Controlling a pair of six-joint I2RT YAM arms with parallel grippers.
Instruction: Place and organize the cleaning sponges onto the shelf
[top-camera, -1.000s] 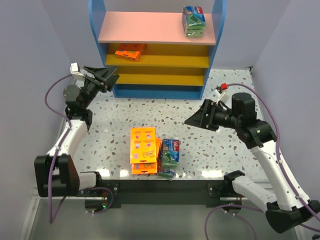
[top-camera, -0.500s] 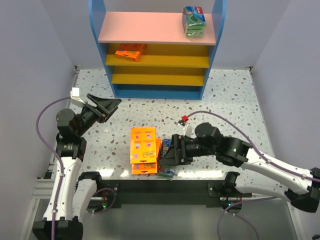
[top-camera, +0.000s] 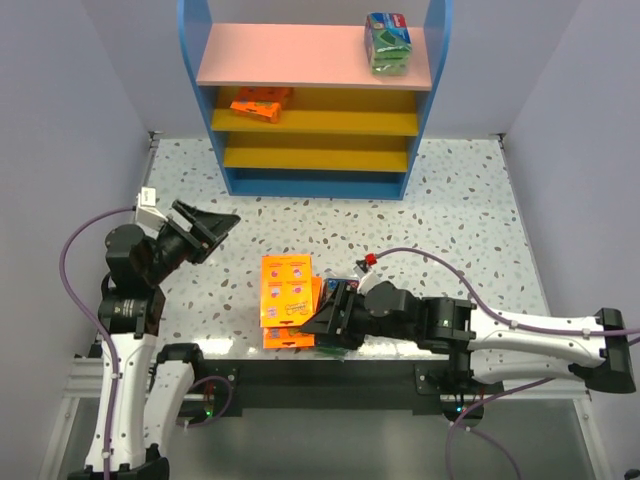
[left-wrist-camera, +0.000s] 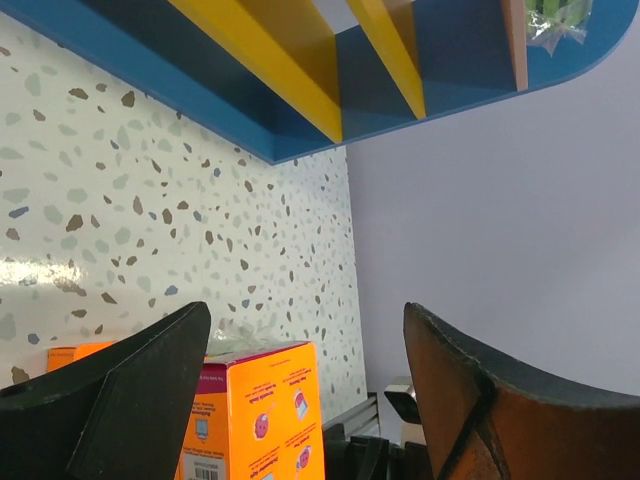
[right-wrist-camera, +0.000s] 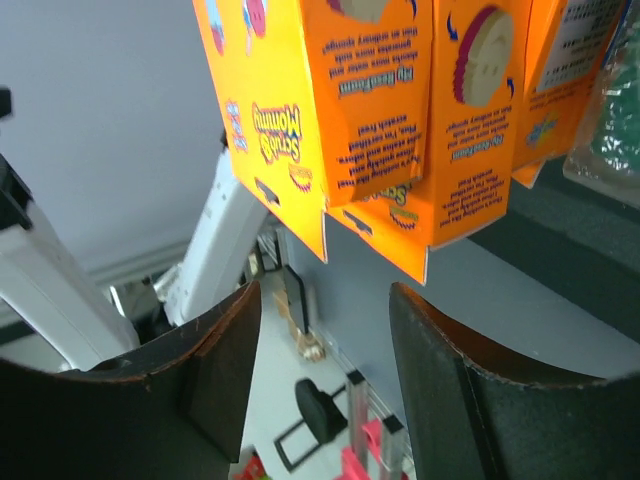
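Note:
A stack of orange sponge packs lies near the table's front edge. My right gripper is open, low at the stack's right side, and covers most of a green-and-blue pack. In the right wrist view the orange packs hang just beyond the open fingers, with the green pack at the right edge. My left gripper is open and empty, left of the stack; its view shows the stack. The shelf holds two orange packs on its upper yellow board and one green pack on the pink top.
Grey walls close in the table on both sides. The shelf's blue base and yellow boards fill the top of the left wrist view. The table's black front rail runs just below the stack.
My right arm has swung down and left from mid-table to the stack at the front edge. My left arm has pulled back from the shelf's left corner toward the near left.

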